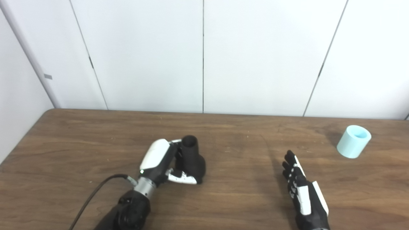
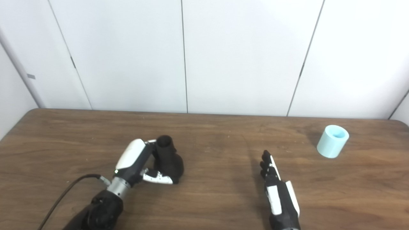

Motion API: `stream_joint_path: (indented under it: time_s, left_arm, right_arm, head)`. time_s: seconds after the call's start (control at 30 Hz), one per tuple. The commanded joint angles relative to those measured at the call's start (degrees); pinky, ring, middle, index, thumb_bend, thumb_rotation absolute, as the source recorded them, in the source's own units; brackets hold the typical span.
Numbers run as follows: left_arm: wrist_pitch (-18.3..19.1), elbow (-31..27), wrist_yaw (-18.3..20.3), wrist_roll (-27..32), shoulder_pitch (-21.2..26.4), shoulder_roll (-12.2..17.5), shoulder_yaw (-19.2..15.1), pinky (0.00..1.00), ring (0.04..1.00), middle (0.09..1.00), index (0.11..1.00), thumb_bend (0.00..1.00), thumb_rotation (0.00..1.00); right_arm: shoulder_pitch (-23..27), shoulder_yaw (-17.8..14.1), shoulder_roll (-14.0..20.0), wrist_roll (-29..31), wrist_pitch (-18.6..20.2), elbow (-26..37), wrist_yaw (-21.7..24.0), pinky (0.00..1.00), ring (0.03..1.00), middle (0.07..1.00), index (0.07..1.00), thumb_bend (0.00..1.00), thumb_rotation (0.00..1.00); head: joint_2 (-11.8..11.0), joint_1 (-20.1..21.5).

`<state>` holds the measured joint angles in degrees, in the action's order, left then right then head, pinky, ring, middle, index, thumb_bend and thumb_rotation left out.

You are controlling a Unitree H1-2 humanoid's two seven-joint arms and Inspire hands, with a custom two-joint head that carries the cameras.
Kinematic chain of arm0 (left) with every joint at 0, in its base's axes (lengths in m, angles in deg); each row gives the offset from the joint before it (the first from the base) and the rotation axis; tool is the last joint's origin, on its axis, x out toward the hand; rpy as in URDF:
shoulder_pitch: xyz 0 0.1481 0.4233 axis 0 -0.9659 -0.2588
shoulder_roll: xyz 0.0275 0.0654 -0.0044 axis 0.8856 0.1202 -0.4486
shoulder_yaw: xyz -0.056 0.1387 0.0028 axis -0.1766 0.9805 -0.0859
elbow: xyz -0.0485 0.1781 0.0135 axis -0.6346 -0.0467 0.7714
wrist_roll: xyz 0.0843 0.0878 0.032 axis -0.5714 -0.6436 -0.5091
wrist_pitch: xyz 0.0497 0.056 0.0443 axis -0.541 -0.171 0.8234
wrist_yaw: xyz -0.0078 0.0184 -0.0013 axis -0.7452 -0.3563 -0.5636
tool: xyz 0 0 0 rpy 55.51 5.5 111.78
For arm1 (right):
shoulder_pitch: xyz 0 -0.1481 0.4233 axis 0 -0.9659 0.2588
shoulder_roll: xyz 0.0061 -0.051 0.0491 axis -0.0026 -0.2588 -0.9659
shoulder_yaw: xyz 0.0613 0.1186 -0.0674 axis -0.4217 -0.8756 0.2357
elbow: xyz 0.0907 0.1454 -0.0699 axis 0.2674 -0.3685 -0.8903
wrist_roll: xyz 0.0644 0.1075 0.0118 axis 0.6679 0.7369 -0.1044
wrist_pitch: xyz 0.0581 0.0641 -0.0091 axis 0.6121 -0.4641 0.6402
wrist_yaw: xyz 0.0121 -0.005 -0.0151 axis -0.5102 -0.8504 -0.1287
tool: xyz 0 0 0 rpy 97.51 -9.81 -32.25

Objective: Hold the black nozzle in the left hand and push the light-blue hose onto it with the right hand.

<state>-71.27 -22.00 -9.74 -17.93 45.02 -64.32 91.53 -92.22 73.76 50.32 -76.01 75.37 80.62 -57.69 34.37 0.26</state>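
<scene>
With the left hand (image 1: pixel 159 161) wrapped around the black nozzle (image 1: pixel 192 158), the empty, straight-fingered right hand (image 1: pixel 302 188) should reach toward two o'clock and grip the light-blue hose (image 1: pixel 353 141) by its sides.

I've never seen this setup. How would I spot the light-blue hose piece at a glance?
Start with the brown wooden table in front of the white wall panels and look to its far right corner. There the light-blue hose, a short open tube, stands alone, beyond the open right hand. It is the only pale, coloured thing; the black nozzle sits in the left hand.
</scene>
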Motion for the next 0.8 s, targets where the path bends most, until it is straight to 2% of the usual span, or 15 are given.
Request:
stream_joint_path:
  time_s: [0.0,0.17,0.53,0.67,0.77]
  left_arm:
    - [3.0,0.5,11.1,-1.2,-5.1,-1.8,6.6,0.46,0.52,0.537,0.487,0.52,0.08]
    - [3.7,-0.3,12.6,-2.0,-5.3,-2.2,8.2,0.48,0.52,0.536,0.487,0.52,0.08]
    - [2.1,0.7,12.5,-3.2,-6.5,-3.1,9.8,0.49,0.518,0.527,0.489,0.52,0.08]
    - [1.0,2.3,12.2,-3.3,-6.3,-2.7,10.1,0.43,0.468,0.488,0.488,0.52,0.08]
    - [0.8,3.0,12.2,-3.4,-6.1,-2.4,10.1,0.41,0.46,0.482,0.488,0.52,0.08]
  right_arm:
    - [-0.4,1.3,-1.1,-0.6,1.4,1.2,0.0,1.0,1.0,0.998,1.0,0.69,1.0]
    - [-0.3,1.7,-1.2,-1.0,2.6,2.1,-0.4,1.0,0.997,0.989,1.0,0.7,1.0]
    - [-0.1,2.4,-1.4,-1.4,4.5,3.5,-1.1,0.98,0.966,0.967,0.986,0.71,1.0]
    - [0.2,1.9,-1.1,-0.8,6.1,4.8,-1.0,0.98,0.957,0.956,0.973,0.72,1.0]
    - [1.6,1.0,-0.4,0.4,8.8,6.7,-0.8,0.95,0.917,0.927,0.933,0.73,1.0]
  head:
    - [0.3,0.3]
    - [0.8,0.9]
    - [1.5,2.1]
    - [1.8,2.5]
    - [1.8,2.4]
